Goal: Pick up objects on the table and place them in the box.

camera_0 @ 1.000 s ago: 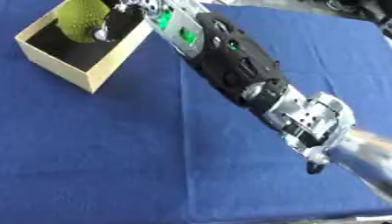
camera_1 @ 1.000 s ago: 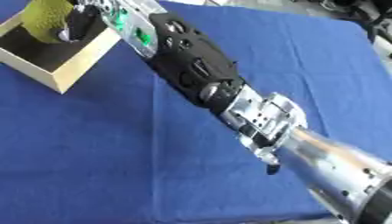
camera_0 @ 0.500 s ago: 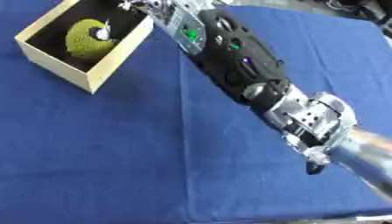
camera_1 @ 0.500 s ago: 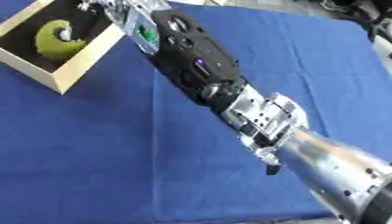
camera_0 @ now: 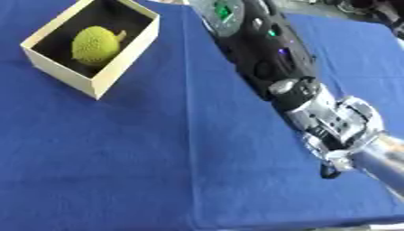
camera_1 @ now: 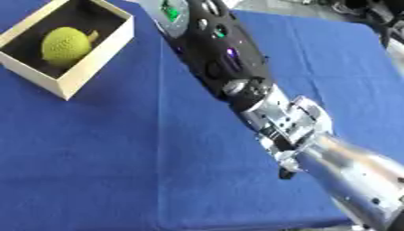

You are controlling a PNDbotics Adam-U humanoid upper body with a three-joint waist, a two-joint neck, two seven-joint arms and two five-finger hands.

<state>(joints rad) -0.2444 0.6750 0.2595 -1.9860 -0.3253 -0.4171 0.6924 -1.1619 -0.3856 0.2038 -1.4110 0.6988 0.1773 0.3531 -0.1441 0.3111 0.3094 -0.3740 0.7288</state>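
Note:
A cardboard box (camera_0: 128,61) stands open at the upper left of the blue table. A yellow-green bumpy fruit (camera_0: 95,45) with a short stem lies on its dark floor, and nothing is touching it. My right arm (camera_0: 268,58), black with green lights and a silver elbow, runs from the lower right corner up to the top edge, just right of the box. Its hand is cut off beyond the top edge. My left hand shows in neither view.
The blue cloth (camera_0: 118,158) covers the whole table, and its front edge runs along the bottom. Dark equipment (camera_1: 371,11) stands past the far right corner. No other loose object shows on the cloth.
One second ago my right hand held the fruit over the box. The fruit then dropped onto the box floor, and the hand has drawn up and to the right, out of view.

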